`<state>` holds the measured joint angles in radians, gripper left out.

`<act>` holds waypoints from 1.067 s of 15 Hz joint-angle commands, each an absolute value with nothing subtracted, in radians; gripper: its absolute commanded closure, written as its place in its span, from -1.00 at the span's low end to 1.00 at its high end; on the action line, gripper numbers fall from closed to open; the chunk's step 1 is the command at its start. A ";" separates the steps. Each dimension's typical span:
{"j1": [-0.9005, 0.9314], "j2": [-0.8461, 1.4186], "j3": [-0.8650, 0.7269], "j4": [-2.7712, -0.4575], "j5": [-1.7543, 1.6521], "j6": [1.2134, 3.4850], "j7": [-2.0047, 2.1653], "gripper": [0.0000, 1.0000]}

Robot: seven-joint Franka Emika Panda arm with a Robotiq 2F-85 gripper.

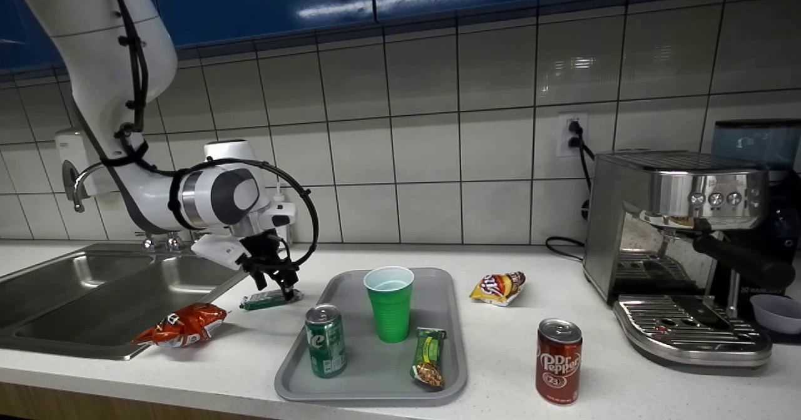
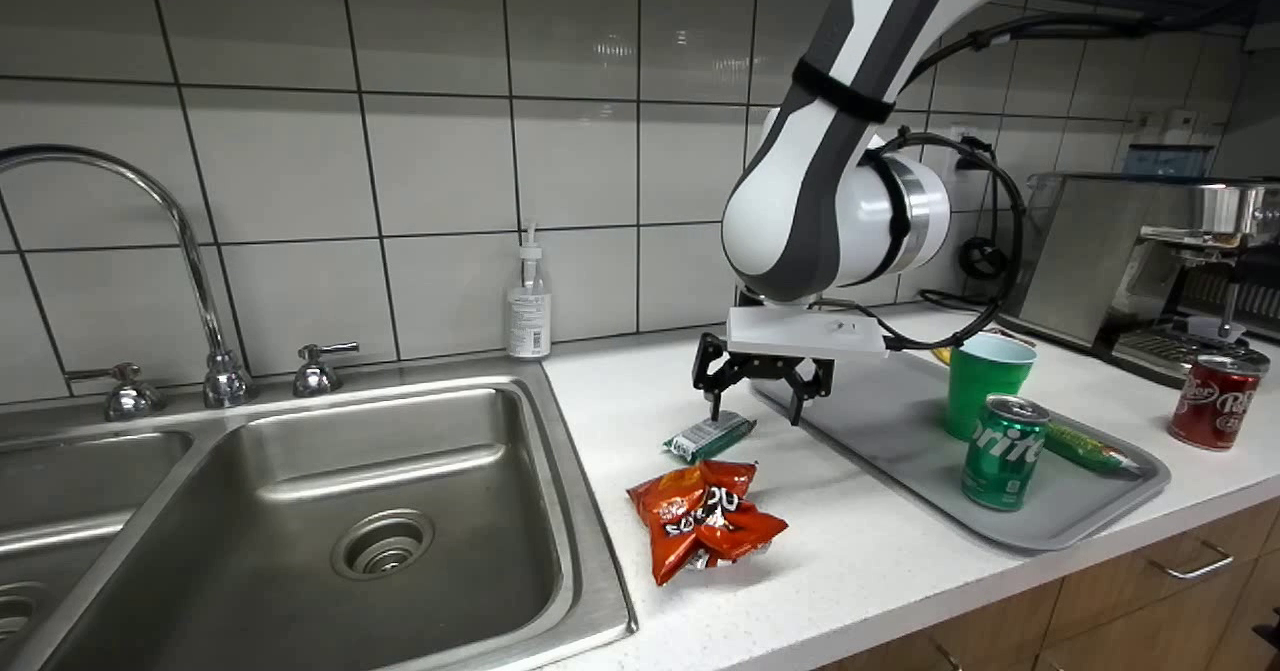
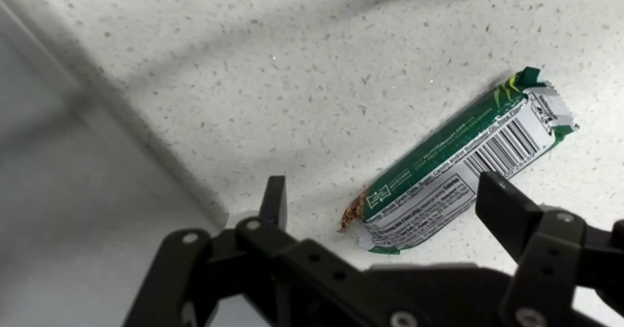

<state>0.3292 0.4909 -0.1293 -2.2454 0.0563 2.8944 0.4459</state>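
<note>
The gripper (image 3: 381,195) hangs low, just left of the tray (image 1: 435,301) in both exterior views. Its jaws stand wide apart and grip nothing. In the wrist view one finger (image 3: 509,210) overlaps the bar (image 3: 431,183); whether they touch, I cannot tell. The bar lies barcode up on the counter (image 1: 500,357), near the tray's left edge. The red bag (image 2: 705,519) lies farther from that edge, with the sink (image 2: 300,551) beyond it. On the tray, the Sprite (image 1: 325,348) stands at the left, the cup (image 1: 391,307) near the middle, and a second bar (image 1: 429,354) lies at the right. The yellow bag (image 1: 499,287) lies just right of the tray; the Dr Pepper (image 1: 558,362) stands farther right. The machine (image 1: 663,260) is well apart, farthest right of the tray.
</note>
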 commanded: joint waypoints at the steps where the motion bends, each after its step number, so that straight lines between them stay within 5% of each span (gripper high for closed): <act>1: 0.356 0.532 -0.149 -2.179 0.055 2.857 0.516 -1.00; 16: 0.373 0.609 -0.140 -2.081 0.068 2.817 0.602 -1.00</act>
